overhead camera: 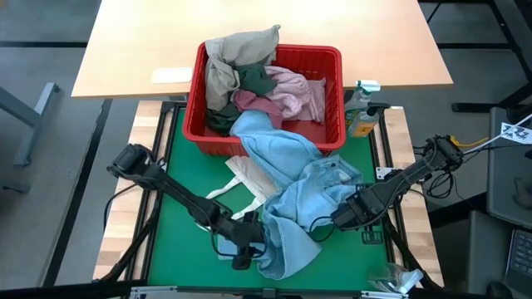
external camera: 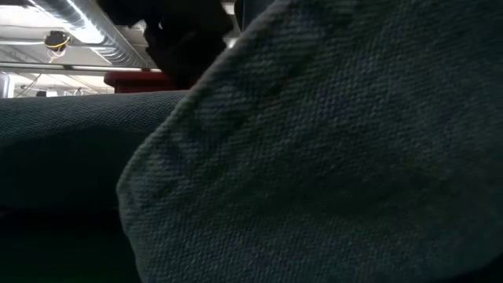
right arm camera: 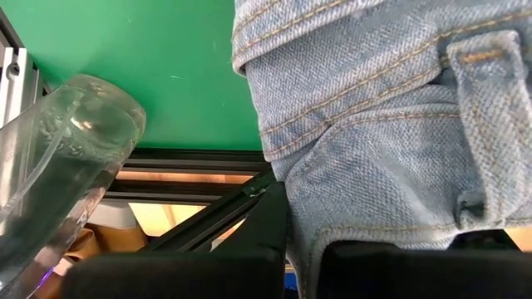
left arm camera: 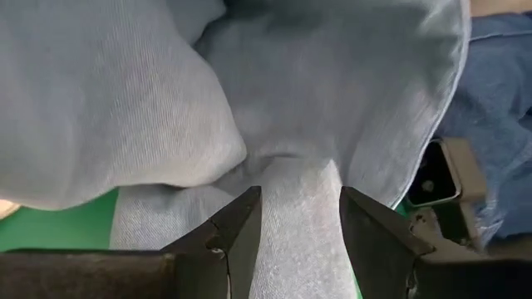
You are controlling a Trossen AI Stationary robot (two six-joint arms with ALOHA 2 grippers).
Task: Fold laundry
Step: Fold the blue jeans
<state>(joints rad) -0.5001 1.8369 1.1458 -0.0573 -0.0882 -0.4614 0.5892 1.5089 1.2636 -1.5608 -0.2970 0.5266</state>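
A red slotted basket (overhead camera: 331,58) at the far middle holds beige (overhead camera: 237,50), dark green (overhead camera: 258,81), pink (overhead camera: 291,91) and maroon (overhead camera: 258,105) garments. Light blue jeans (overhead camera: 291,166) spill from it over the green mat (overhead camera: 179,208) toward the near edge. My left gripper (overhead camera: 243,253) (left arm camera: 299,224) stands open at the jeans' near left part, a ridge of cloth (left arm camera: 295,199) between its fingers. My right gripper (overhead camera: 342,218) (right arm camera: 303,266) is shut on the jeans' right side. Denim (external camera: 330,141) fills the low view. My left gripper has its fingers (left arm camera: 245,224) on either side of the cloth ridge, slanting down from the table's left; I cannot tell whether they touch it. My right gripper pinches the jeans at the stitched waistband (right arm camera: 307,224), close to a belt loop (right arm camera: 486,108), coming steeply from above. Its own fingers hide the place of contact.
A white tote bag (overhead camera: 249,178) lies on the mat under the jeans' left side. A spray bottle (overhead camera: 362,108) stands right of the basket. Clear plastic (overhead camera: 397,278) (right arm camera: 66,158) lies at the near right corner, by the dark frame rails (right arm camera: 191,158). A wooden table (overhead camera: 125,41) lies beyond.
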